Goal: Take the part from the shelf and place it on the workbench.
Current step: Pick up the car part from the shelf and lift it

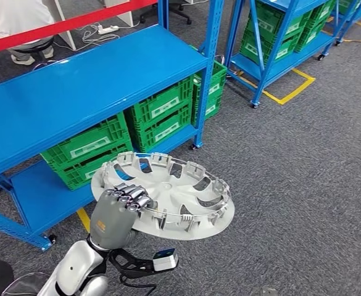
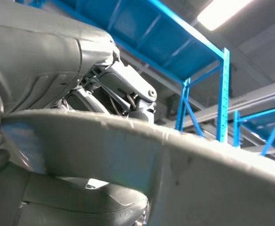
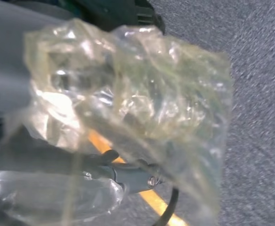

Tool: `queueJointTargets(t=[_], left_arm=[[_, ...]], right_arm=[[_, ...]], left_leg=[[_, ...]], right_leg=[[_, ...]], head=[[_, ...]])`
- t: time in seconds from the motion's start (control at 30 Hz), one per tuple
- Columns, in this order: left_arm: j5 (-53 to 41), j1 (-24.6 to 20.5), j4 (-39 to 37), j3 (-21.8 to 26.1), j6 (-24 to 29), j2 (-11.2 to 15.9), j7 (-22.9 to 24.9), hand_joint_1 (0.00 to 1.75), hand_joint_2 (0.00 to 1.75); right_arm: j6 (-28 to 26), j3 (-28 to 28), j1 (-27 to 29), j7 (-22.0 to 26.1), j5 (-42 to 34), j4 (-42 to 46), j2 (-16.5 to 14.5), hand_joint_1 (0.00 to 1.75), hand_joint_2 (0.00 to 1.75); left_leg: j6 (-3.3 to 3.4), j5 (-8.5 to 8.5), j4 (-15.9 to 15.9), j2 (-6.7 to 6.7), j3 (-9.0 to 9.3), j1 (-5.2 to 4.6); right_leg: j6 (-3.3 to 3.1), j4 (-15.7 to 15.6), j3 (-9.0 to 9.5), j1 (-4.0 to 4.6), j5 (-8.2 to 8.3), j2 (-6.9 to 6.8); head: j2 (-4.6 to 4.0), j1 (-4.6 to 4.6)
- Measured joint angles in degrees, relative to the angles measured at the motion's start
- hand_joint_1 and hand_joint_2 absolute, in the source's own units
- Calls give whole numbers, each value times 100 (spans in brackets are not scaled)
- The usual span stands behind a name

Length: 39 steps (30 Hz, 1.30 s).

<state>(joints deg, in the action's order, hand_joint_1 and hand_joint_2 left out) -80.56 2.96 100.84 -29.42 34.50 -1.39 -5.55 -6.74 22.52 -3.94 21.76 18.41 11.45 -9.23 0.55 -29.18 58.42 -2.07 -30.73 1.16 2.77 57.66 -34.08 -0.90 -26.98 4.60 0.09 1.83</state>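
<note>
Head view: left hand (image 1: 115,209) grips the near rim of a grey wheel cover (image 1: 169,191), fingers curled over the edge, holding it roughly flat, inner side up with its clips showing, out in front of the robot above the grey carpet floor (image 1: 299,185). The part is off the blue shelf (image 1: 85,86) and clear of it, so the pick looks done; no workbench is visible here, so the carry and the set-down are still to do, likely needing a turn or walk. Containers: green crates (image 1: 161,114) stacked on the lower shelf level, another stack (image 1: 89,151) beside them, more (image 1: 213,89) past the upright; contents can't be seen from this angle. A second blue rack (image 1: 281,31) further off carries more green crates. Person's legs (image 1: 27,52) behind the red bar at the top edge. Left wrist view: the wheel cover's rim (image 2: 171,160) runs across close to the lens, left hand (image 2: 68,75) clamped on it, grey shell on one face and dark fingers (image 2: 129,94) against the other; blue shelf frame (image 2: 223,89) beyond. Right wrist view: right hand (image 3: 121,108) wrapped in a crumpled clear plastic cover, blurred; can't tell how far its fingers are spread or if it has anything. Carpet and a yellow floor line (image 3: 157,202) behind it.
</note>
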Motion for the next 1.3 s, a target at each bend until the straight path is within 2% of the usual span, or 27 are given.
queueJointTargets(t=[0.07,0.13,0.17,0.2,0.23,0.27,0.33,0.4,0.47,0.53,0.57,0.63,0.67,0.7,0.73,0.77,0.83,0.9,0.97,1.0,1.07,1.1,1.13,1.17,1.2,1.23,1.3], left_arm=[[79,-3,-14,21,-32,-31,-21,175,175],[205,-4,-27,37,-58,-49,-52,175,175],[275,-3,-36,47,-77,-54,-74,175,175],[329,-4,-44,60,-99,-61,-98,175,175],[361,-5,-50,75,-129,-72,-120,175,175],[378,-9,-54,91,-166,-81,-136,175,175],[425,-24,-55,120,-237,-101,-165,175,175],[509,-37,-56,149,-254,-110,-242,175,175],[595,-54,-56,167,-211,-109,-372,175,175],[674,-86,-58,178,-134,-102,-496,175,175],[707,-98,-60,183,-84,-95,-543,175,175],[752,-109,-68,191,17,-81,-614,175,175],[768,-111,-76,193,56,-74,-640,175,175],[781,-113,-87,194,94,-68,-667,175,175],[795,-115,-101,195,136,-63,-696,175,175],[809,-118,-116,195,189,-58,-725,175,175],[851,-137,-146,199,305,-53,-777,175,175],[909,-173,-172,210,404,-55,-807,175,175],[949,-205,-194,229,448,-60,-826,175,175],[959,-218,-208,240,451,-62,-830,175,175],[969,-233,-230,266,454,-64,-833,175,175],[971,-237,-241,280,455,-64,-833,175,175],[975,-238,-250,293,456,-63,-833,175,175],[980,-238,-262,304,456,-63,-833,175,175],[984,-238,-275,314,457,-63,-833,175,175],[988,-238,-286,321,457,-63,-833,175,175],[991,-242,-298,331,457,-64,-833,175,175]], right_arm=[[-46,26,-14,-18,-23,1,-16,0,0],[-87,55,-35,-38,-45,1,-38,0,0],[-108,73,-35,-53,-56,1,-48,0,0],[-132,94,-31,-70,-68,1,-58,0,0],[-156,116,-26,-89,-81,1,-69,0,0],[-176,138,-24,-106,-94,1,-78,0,0],[-214,176,-44,-120,-116,2,-90,0,0],[-246,214,-75,-119,-135,3,-107,0,0],[-275,253,-80,-124,-145,3,-121,0,0],[-296,278,-77,-138,-147,5,-135,0,0],[-302,284,-85,-148,-148,6,-145,0,0],[-306,301,-103,-169,-147,7,-167,0,0],[-309,310,-104,-184,-146,7,-176,0,0],[-315,319,-101,-202,-146,7,-183,0,0],[-327,325,-98,-221,-146,7,-186,0,0],[-341,331,-97,-237,-145,7,-191,0,0],[-367,342,-105,-254,-143,8,-207,0,0],[-381,353,-117,-253,-142,10,-224,0,0],[-387,361,-106,-245,-142,11,-234,0,0],[-386,362,-94,-241,-142,11,-237,0,0],[-386,365,-94,-232,-142,12,-242,0,0],[-385,366,-102,-225,-141,13,-244,0,0],[-384,366,-110,-216,-139,14,-248,0,0],[-381,366,-111,-209,-137,14,-252,0,0],[-377,367,-107,-204,-136,15,-256,0,0],[-374,368,-100,-203,-135,15,-260,0,0],[-369,373,-95,-201,-134,16,-262,0,0]], left_leg=[[89,28,-26,155,-21,-1],[129,40,-24,301,-53,-29],[135,44,-23,375,-63,-44],[139,45,-23,443,-67,-58],[140,45,-23,507,-66,-72],[142,44,-23,564,-60,-84],[138,40,-23,664,-59,-108],[111,50,-21,764,-79,-131],[64,50,-25,861,-88,-140],[18,-86,107,715,-131,-124],[-1,-242,339,561,-226,-114],[-22,-600,1086,293,-545,-100],[-31,-703,1416,247,-691,-98],[-36,-697,1574,232,-762,-98],[-37,-574,1507,224,-733,-95],[-35,-357,1222,191,-604,-86],[-23,-8,509,-7,-277,-55],[0,47,169,-160,-136,-44],[51,41,130,-95,-149,-56],[86,60,114,-32,-155,-53],[153,96,83,109,-166,-39],[168,102,82,183,-175,-42],[175,104,83,259,-186,-45],[176,104,84,343,-193,-47],[175,104,85,423,-196,-48],[173,102,85,499,-197,-48],[156,91,85,631,-185,-49]], right_leg=[[46,463,-257,9,-256,-243],[76,1259,-627,13,-589,-411],[78,1543,-756,14,-667,-433],[69,1623,-779,17,-639,-444],[46,1453,-678,23,-504,-459],[9,1080,-474,37,-300,-501],[-77,283,-46,103,-30,-704],[-143,-39,115,168,-3,-818],[-194,-95,119,167,23,-722],[-247,-168,133,136,77,-610],[-272,-198,141,118,104,-549],[-296,-193,122,117,123,-424],[-300,-179,114,119,126,-350],[-300,-161,108,120,126,-277],[-298,-137,102,118,124,-199],[-291,-107,95,114,120,-118],[-259,-26,57,110,103,34],[-201,42,-29,102,110,151],[-134,54,-111,82,143,238],[-102,78,-154,82,129,179],[-42,381,-330,88,-63,-107],[-13,715,-490,85,-245,-280],[14,1127,-675,72,-437,-371],[37,1497,-840,55,-578,-411],[54,1715,-930,40,-629,-429],[64,1692,-899,28,-566,-447],[59,995,-504,22,-216,-576]], head=[[0,-48],[0,-87],[0,-87],[0,-87],[0,-87],[0,-87],[0,-87],[0,-88],[0,-88],[0,-83],[0,-78],[0,-70],[0,-67],[0,-66],[0,-66],[0,-65],[0,-67],[0,-71],[0,-72],[0,-75],[0,-110],[0,-128],[0,-146],[0,-148],[0,-148],[0,-148],[0,-148]])
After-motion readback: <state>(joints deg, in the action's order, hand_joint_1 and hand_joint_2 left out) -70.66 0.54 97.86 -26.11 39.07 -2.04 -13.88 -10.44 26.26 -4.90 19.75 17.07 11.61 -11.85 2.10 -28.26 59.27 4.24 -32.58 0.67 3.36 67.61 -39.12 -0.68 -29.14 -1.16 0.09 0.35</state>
